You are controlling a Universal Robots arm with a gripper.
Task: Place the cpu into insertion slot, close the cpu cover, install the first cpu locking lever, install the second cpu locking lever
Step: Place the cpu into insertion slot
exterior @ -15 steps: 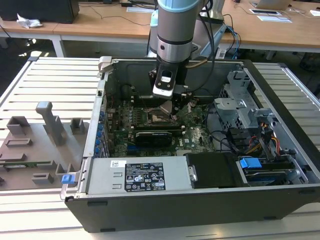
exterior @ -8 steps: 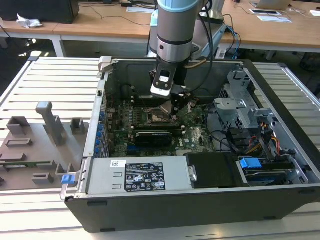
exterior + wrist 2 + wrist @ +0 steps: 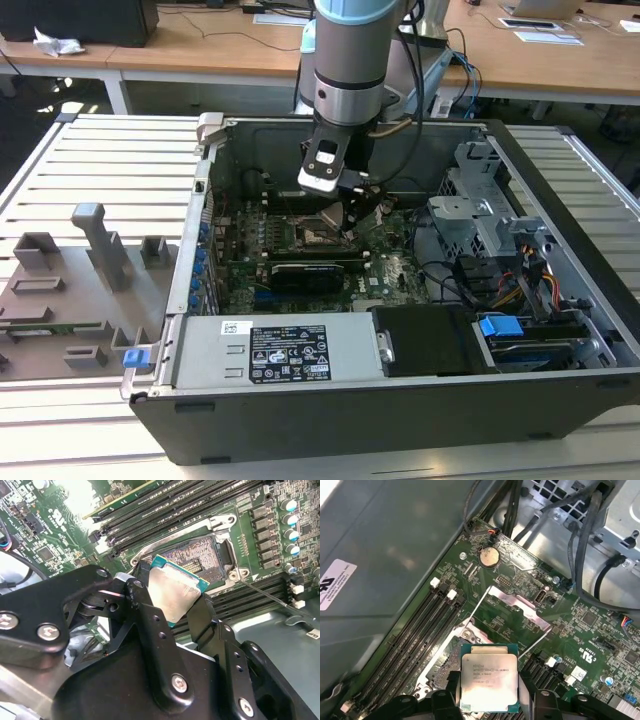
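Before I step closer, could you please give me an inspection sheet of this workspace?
Surface: white slatted table carrying an open computer case.
Job's things: cpu held above the insertion slot, not seated; cpu cover raised open.
Clutter: grey fixture tray on the exterior view's left of the case.
Tool: tool shut on the cpu, fingers on opposite edges.
Cables: black cables beside the board, apart from the slot.
Surroundings: wooden desks behind the table.
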